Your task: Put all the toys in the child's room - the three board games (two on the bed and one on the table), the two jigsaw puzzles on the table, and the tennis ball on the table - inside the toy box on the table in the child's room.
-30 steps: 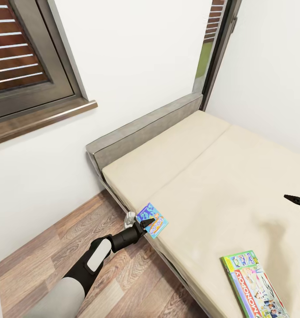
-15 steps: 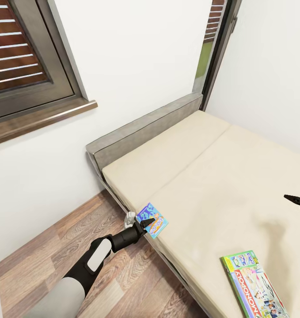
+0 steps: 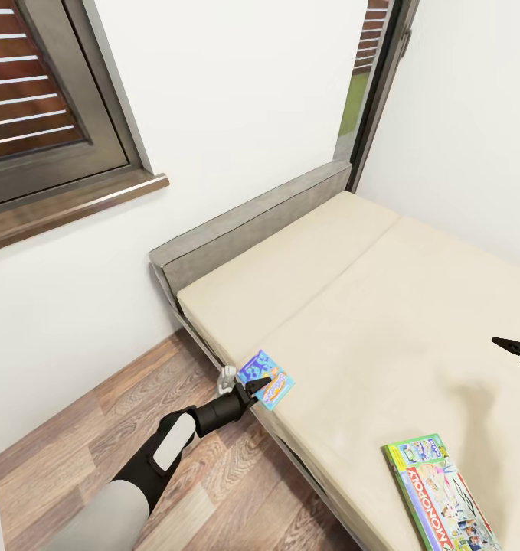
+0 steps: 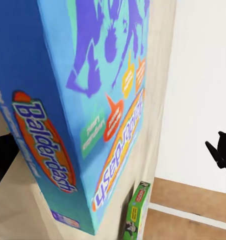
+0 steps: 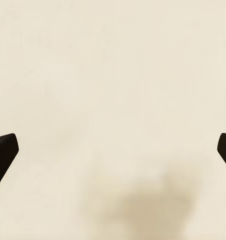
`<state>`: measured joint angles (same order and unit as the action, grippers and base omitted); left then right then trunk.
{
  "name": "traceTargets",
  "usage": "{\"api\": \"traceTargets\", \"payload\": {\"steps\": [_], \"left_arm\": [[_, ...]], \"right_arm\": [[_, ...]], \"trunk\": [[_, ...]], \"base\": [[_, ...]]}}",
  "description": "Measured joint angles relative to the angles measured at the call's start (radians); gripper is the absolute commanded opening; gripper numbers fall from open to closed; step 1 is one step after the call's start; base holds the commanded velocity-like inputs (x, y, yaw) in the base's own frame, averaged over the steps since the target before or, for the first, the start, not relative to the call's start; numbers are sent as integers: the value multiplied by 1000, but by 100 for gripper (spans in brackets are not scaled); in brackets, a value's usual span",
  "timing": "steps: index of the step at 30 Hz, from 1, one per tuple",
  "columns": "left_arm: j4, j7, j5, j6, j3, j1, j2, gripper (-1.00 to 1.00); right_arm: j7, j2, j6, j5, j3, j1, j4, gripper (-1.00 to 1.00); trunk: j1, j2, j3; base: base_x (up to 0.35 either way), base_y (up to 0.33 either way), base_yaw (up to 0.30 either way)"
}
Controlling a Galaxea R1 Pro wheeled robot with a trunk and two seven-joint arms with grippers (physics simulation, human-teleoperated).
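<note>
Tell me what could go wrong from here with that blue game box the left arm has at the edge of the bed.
The left gripper is open around the blue game box, so the box could shift or slip out. It sits just inside the bed edge, over the mattress, so a slip would likely drop it there. The Monopoly box also lies near the bed's edge and might be nudged off.

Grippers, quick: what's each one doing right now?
Left gripper: open around the blue board game at the bed edge.
Right gripper: open, empty, over the mattress.
</note>
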<state>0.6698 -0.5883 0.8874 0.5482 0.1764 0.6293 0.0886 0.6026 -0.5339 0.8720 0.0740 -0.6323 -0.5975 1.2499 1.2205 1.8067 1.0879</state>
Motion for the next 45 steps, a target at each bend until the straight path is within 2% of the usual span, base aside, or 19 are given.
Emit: {"api": "traceTargets", "payload": {"steps": [11, 12, 13, 20, 23, 45], "left_arm": [[0, -6, 1, 0, 3, 1, -1, 100], [0, -7, 3, 0, 3, 0, -1, -100], [1, -7, 11, 5, 5, 0, 6, -100], [1, -7, 23, -8, 6, 0, 7, -100], [1, -7, 13, -21, 5, -1, 7, -100], [1, -8, 13, -35, 6, -1, 5, -100]], "right_arm": [[0, 0, 0, 0, 0, 0, 0, 100], [0, 0, 0, 0, 0, 0, 0, 100], [0, 0, 0, 0, 0, 0, 0, 100], [0, 0, 0, -1, 0, 0, 0, 100], [0, 0, 0, 0, 0, 0, 0, 100], [0, 0, 0, -1, 0, 0, 0, 100]], "trunk": [[0, 0, 0], [0, 0, 0], [0, 0, 0], [0, 0, 0], [0, 0, 0], [0, 0, 0]], "base": [[0, 0, 0], [0, 0, 0], [0, 0, 0], [0, 0, 0], [0, 0, 0], [0, 0, 0]]}}
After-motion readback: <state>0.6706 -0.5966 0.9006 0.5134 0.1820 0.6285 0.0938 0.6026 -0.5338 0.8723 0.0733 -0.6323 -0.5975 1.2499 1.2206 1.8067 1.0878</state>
